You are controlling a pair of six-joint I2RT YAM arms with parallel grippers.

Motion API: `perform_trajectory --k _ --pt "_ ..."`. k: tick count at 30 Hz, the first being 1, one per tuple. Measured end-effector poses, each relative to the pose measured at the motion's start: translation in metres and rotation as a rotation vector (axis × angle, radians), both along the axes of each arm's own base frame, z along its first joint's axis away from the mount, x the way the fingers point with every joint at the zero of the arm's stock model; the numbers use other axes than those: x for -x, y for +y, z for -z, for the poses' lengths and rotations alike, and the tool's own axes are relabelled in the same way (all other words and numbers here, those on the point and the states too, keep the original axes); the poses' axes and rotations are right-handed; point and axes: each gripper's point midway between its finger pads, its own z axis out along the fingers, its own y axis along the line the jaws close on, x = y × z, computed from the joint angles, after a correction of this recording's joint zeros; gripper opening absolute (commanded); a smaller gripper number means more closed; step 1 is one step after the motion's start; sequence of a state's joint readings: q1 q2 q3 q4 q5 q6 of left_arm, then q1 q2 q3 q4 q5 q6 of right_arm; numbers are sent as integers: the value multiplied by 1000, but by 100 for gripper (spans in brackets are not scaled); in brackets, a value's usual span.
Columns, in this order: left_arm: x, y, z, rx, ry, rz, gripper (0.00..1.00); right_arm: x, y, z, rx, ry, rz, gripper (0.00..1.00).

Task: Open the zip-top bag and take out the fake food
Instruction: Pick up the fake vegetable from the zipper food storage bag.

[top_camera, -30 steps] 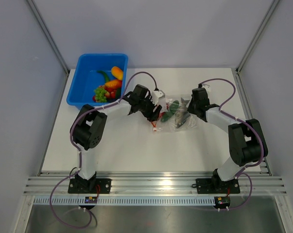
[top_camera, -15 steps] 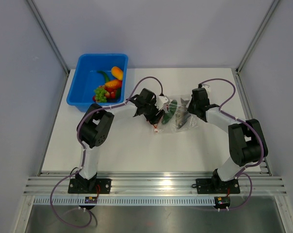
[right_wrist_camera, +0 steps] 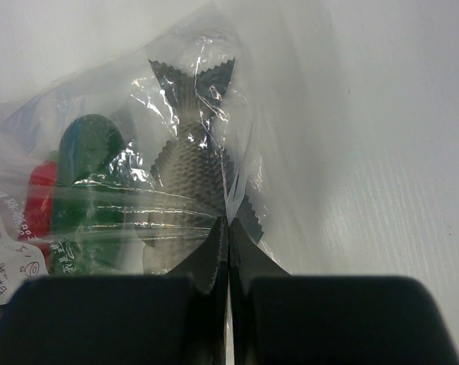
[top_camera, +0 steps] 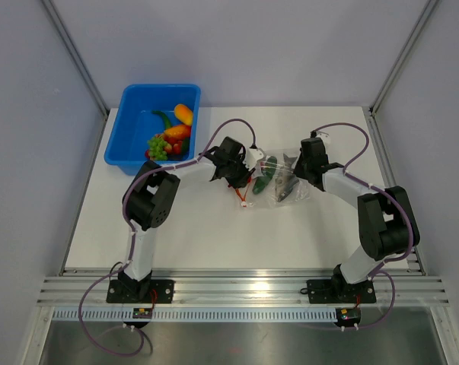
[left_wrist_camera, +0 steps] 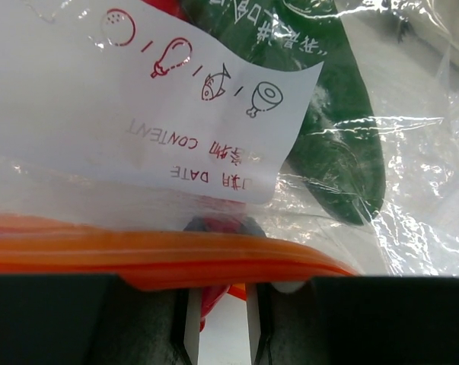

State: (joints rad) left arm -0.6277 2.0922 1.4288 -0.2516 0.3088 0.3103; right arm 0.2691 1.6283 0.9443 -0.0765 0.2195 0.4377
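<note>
The zip-top bag [top_camera: 278,179] lies on the white table between my two grippers. In the left wrist view its white label [left_wrist_camera: 138,99] and orange zip strip [left_wrist_camera: 176,257] fill the frame, with a green cucumber [left_wrist_camera: 343,137] inside. My left gripper [top_camera: 244,169] sits at the zip edge. Its jaws [left_wrist_camera: 219,319] stand a narrow gap apart, with something red between them and the table showing through. My right gripper [top_camera: 299,175] is shut [right_wrist_camera: 229,228] on the clear film beside the grey fish [right_wrist_camera: 195,152]. A green piece [right_wrist_camera: 84,163] and a red piece [right_wrist_camera: 40,198] also show inside.
A blue tub [top_camera: 119,144] at the back left holds several toy foods [top_camera: 172,133]. The left arm's cable loops above the bag. Grey walls close in the table on both sides.
My left gripper has come down onto the bag's zip edge and its jaws have narrowed a lot. The right gripper and the bag have stayed in place.
</note>
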Motion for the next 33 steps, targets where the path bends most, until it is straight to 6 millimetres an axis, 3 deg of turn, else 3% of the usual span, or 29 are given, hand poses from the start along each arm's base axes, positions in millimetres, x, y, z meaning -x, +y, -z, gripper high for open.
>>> perform_trajectory --k 5,16,27,33 --pt "1 7 -6 -25 -6 -18 8 0 -2 0 -1 2 14 0" --pt "-3 33 -47 -113 -71 -95 4 -1 -8 1 -10 4 38 0" --pt "-13 65 -49 -245 -99 -208 2 0 -11 2 -14 12 51 0" --pt "-12 67 -62 -261 -75 -216 1 2 -13 4 -15 24 61 0"
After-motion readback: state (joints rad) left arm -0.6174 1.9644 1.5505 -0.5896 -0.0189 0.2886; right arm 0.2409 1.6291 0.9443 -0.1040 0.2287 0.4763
